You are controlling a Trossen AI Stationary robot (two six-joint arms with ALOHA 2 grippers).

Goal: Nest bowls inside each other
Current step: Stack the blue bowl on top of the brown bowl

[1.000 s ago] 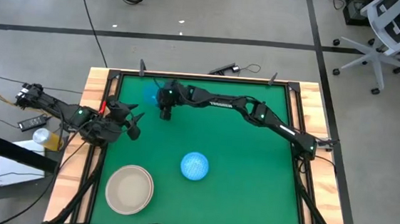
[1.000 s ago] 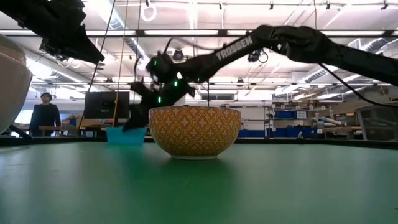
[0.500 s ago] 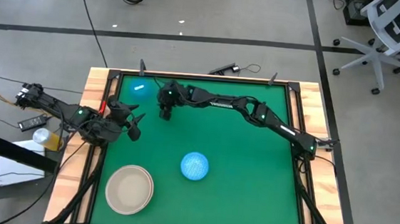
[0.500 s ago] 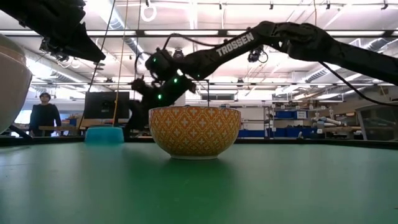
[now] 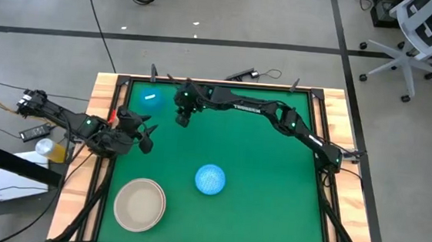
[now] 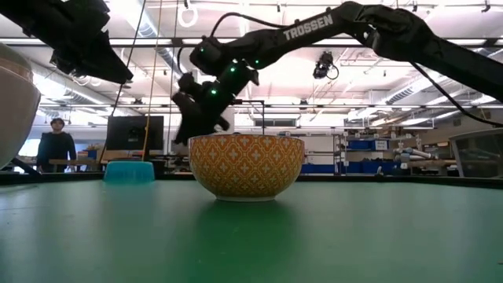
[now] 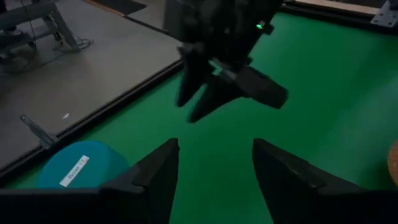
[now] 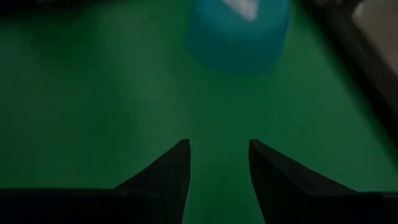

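A small blue bowl rests upside down, rim on the mat, in the table's far left corner, with a white label on its base. My right gripper hangs open above the mat just to its right, slanting down toward it, with nothing between the fingers. My left gripper waits open at the left edge, nearer than the blue bowl. A bowl with a speckled pale-blue inside and an orange-patterned outside stands upright mid-table. A cream bowl stands upright near the front left.
Wooden rails and a dark raised border frame the green mat. The blue bowl sits close to the far left border. Open mat stretches across the right half. A person stands in the room beyond the table.
The blue bowl has shifted a little toward the far left corner, away from my right gripper, and has come to rest rim down. My right gripper has risen from the mat, tipped steeper and drawn slightly toward the right. My left arm has kept still.
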